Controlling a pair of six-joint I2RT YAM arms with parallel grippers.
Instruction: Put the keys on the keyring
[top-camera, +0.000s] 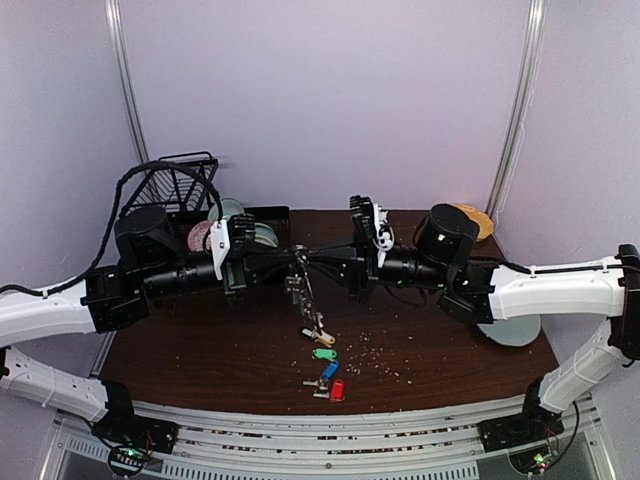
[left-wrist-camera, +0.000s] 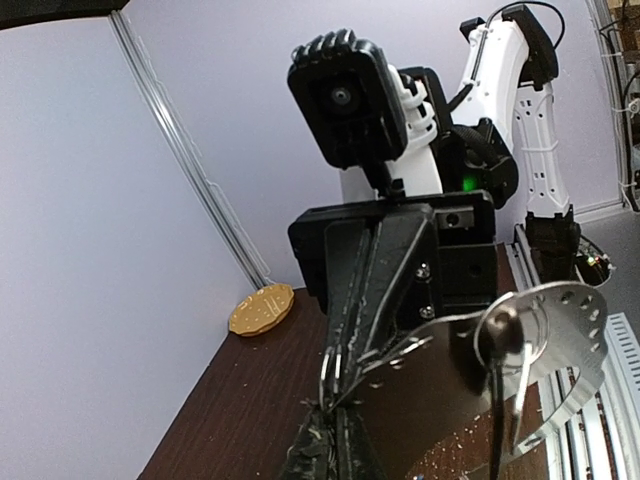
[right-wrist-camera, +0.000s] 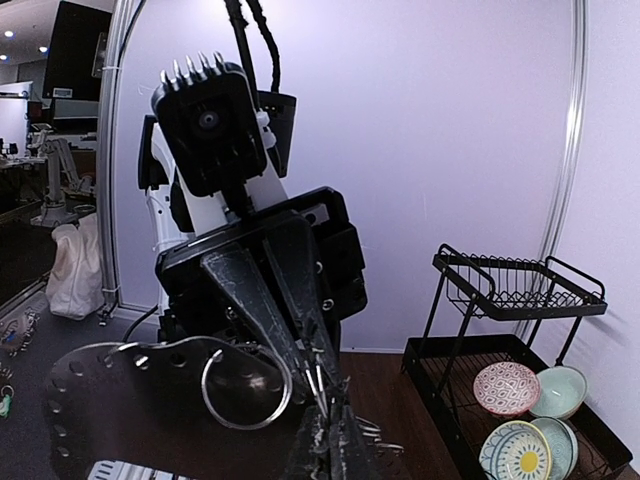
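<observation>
The left gripper (top-camera: 284, 262) and right gripper (top-camera: 318, 258) meet tip to tip, both clamped narrow on the keyring (top-camera: 300, 272) held between them. Below their fingertips, four tagged keys (top-camera: 324, 366) lie on the table (top-camera: 200, 340).

Thin silvery wire keyring (top-camera: 303, 262) hangs pinched between my two clamped grippers, mid-air above the table centre, a clump of small silvery keys (top-camera: 297, 285) dangling off it. Loose keys on the table below, just apart: yellow-orange tag (top-camera: 324, 338), green tag (top-camera: 322, 353), blue tag (top-camera: 329, 369), red tag (top-camera: 337, 390).
</observation>
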